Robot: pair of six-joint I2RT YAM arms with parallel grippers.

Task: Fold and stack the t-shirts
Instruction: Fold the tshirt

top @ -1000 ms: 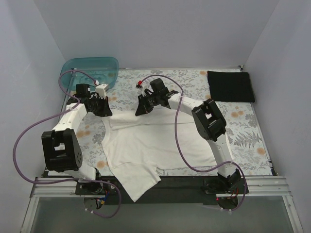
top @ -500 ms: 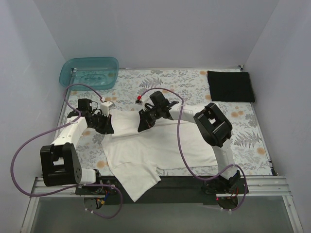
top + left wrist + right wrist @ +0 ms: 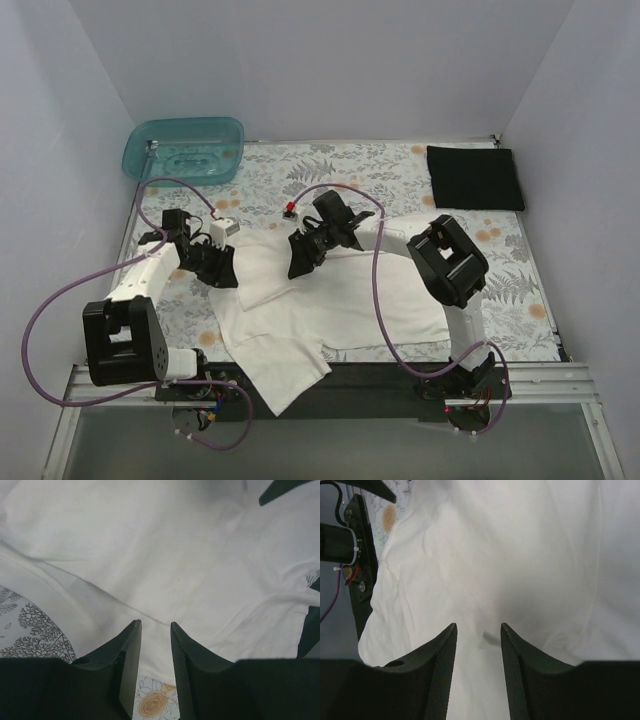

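The cream-white short-sleeved fabric t-shirt (image 3: 340, 305) is spread centrally, long axis left to right, 1 sleeve pointing over the near edge. The black folded fabric t-shirt (image 3: 475, 178) lies far right. The left gripper (image 3: 222, 276) and right gripper (image 3: 297, 268) are seen parted over the cream fabric, nothing gripped.

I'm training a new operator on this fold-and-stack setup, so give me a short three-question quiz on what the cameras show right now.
1. True or false: the black t-shirt lies folded at the far right of the floral cloth, apart from the white t-shirt.
2. What is between the fingers of the left gripper? A. a pinched shirt hem. B. nothing; it is open over the white t-shirt. C. a purple cable.
3. Fill in: at the far left corner stands a translucent teal ____.

Key: 1 true; 2 B; 3 tub.
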